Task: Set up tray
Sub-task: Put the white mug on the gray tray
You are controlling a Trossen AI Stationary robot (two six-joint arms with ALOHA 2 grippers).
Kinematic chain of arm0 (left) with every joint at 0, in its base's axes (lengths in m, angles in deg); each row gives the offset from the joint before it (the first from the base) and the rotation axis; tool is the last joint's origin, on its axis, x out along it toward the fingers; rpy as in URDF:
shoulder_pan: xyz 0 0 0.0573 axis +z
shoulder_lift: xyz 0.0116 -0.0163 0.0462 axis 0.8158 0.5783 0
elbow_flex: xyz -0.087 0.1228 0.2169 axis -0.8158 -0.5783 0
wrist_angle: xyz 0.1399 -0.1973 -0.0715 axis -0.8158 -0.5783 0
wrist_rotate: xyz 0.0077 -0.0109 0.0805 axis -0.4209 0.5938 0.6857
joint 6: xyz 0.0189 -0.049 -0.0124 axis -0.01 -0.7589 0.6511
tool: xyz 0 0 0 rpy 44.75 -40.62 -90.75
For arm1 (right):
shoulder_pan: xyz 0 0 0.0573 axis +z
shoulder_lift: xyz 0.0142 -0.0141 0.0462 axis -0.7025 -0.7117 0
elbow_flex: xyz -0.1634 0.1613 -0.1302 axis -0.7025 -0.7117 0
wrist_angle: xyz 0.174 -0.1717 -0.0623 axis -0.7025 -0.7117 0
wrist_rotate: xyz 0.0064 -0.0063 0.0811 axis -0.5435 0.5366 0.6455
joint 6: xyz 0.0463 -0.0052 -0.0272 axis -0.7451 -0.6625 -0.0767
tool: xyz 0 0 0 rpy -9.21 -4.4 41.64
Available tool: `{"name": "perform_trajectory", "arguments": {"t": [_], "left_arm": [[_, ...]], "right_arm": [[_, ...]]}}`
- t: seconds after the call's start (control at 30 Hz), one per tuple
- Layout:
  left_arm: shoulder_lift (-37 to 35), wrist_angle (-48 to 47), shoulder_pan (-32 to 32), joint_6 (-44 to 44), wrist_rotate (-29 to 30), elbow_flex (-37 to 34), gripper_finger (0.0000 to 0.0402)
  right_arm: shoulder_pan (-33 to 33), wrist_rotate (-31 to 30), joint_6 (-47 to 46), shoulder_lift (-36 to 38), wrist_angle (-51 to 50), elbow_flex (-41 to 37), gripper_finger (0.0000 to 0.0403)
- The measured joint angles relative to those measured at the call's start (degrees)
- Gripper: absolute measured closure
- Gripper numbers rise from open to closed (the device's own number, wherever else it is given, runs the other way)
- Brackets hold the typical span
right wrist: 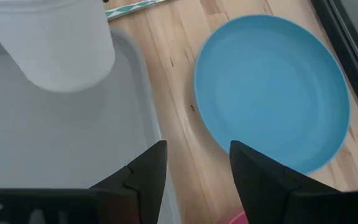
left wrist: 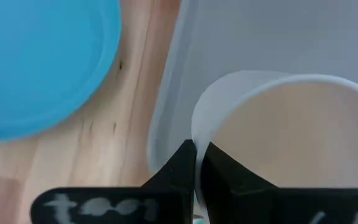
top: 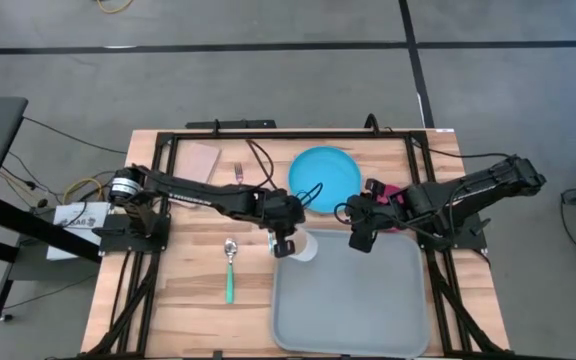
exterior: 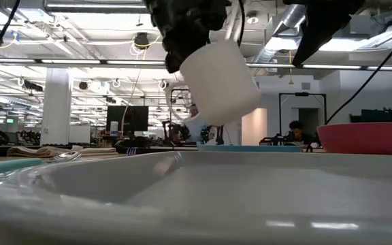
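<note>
One large, flat, light-grey tray (top: 353,295) with rounded corners and a low rim lies on the wooden tabletop (top: 193,300), at its near right. Left hand (top: 284,243), clenched on a white cup's (top: 301,246) rim, holds it tilted above the tray's far-left corner. Right hand (top: 360,238), released and empty, hovers beside the blue plate (top: 325,177).

Grey floor (top: 268,25) with dark lines; office pillar (exterior: 56,102), bright ceiling lights (exterior: 80,7).
</note>
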State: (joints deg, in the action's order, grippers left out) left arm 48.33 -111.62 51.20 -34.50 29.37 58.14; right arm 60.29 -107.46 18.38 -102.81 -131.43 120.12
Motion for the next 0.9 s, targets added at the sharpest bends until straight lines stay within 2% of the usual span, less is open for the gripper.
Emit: {"name": "perform_trajectory", "arguments": {"t": [0.07,0.13,0.23,0.47,0.7,0.9], "left_arm": [[0.43,-1.35,0.44,-5.77,-0.81,0.0,0.0401],[1.69,-2.42,0.56,-10.71,1.42,-0.04,0.0401],[4.39,-2.51,0.54,-13.1,2.11,-0.04,0.0401],[7.1,-3.58,0.52,-13.32,-0.9,0.07,0.0401],[7.13,-11.6,0.53,-8.43,-0.15,4.16,0.04],[7.13,-11.79,0.53,-5.31,1.03,3.84,0.0373]], "right_arm": [[0.0,0.0,0.0,0.0,0.0,0.0,0.0232],[0.0,0.0,0.0,-0.02,0.0,0.0,0.0232],[0.0,0.01,0.0,-0.02,0.02,0.0,0.0233],[0.0,0.37,-0.02,-0.02,0.02,0.0,0.0233],[0.0,0.39,-0.02,-0.02,0.02,0.0,0.0233],[0.0,0.42,-0.34,-0.02,0.02,0.0,0.0233]]}}
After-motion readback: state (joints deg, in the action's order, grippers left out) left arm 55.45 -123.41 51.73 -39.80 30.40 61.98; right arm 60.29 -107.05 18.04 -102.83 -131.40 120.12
